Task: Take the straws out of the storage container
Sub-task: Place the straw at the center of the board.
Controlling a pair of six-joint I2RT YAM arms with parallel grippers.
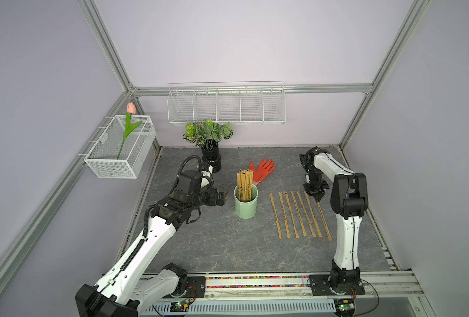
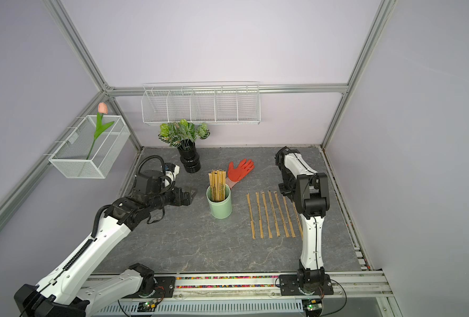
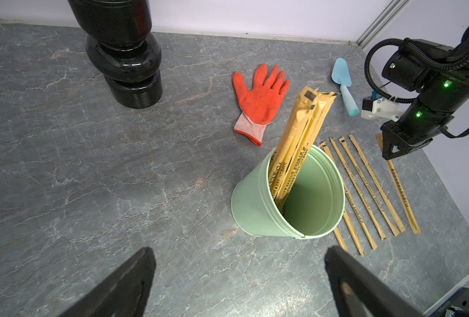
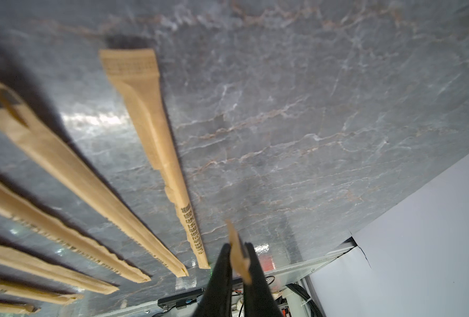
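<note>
The mint-green storage container [image 1: 245, 205] [image 2: 219, 205] [image 3: 255, 203] stands upright mid-table with a bundle of tan straws [image 1: 244, 184] [image 2: 217, 184] [image 3: 299, 137] leaning in it. To its right, several more straws [image 1: 296, 214] [image 2: 271, 214] [image 3: 365, 186] [image 4: 151, 131] lie in a row on the table. My right gripper [image 1: 316, 195] [image 3: 390, 153] [image 4: 237, 245] is low over the far end of the rightmost straw [image 1: 324, 219], shut on it, and the tan tip pokes out past the fingertips. My left gripper [image 1: 222, 192] [image 3: 240, 251] hovers just left of the container, open and holding nothing.
An orange glove [image 1: 262, 170] lies behind the container and a blue trowel [image 3: 344, 85] to its right. A black vase with a leafy plant [image 1: 211, 159] stands at the back left. White wire baskets [image 1: 226, 105] hang on the walls, one holding a tulip [image 1: 120, 148].
</note>
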